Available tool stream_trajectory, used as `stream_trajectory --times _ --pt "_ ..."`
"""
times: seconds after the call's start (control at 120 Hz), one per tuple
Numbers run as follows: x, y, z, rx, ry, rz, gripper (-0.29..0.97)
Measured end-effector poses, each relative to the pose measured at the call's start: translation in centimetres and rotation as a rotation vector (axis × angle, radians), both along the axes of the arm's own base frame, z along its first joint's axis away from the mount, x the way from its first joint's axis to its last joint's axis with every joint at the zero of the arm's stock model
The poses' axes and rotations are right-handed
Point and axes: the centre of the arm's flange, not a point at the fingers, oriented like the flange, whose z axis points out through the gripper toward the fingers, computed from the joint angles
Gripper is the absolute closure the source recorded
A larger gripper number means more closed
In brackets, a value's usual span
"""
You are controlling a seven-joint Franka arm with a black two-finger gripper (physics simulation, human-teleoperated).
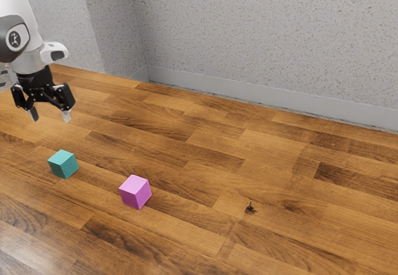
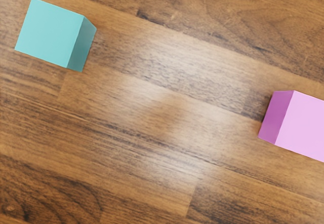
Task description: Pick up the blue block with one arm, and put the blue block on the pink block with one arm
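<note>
Gripper (image 1: 50, 116) hangs in the upper left of the exterior frame, above the wooden floor (image 1: 261, 157), with its two fingers spread wide and nothing between them. The blue block (image 1: 63, 163), which looks rather teal, rests on the floor below the gripper and a little to the right in this frame, but I judge the coming move to be mostly a descent with a small shift to the left. It is a cube, so it has no long axis. In the wrist view the blue block (image 2: 53, 31) has its sides about along the planks, and the hand may need a small turn to meet two flat faces. The pink block (image 1: 135, 191) (image 2: 298, 125) stands well apart, toward the lower right of the blue one, with bare floor between them. A small dark mark (image 1: 250, 208) lies farther right, out of the way.
</note>
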Motion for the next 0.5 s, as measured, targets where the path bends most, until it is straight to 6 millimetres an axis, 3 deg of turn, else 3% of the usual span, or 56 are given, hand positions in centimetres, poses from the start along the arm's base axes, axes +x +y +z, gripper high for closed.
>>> stream_trajectory --times 0.3,0.5 --pt "-1.8 8.7 -9.7 0.008 0.045 -0.068 0.0" --pt "-1.4 10.1 -12.5 0.045 0.048 -0.191 0.0"
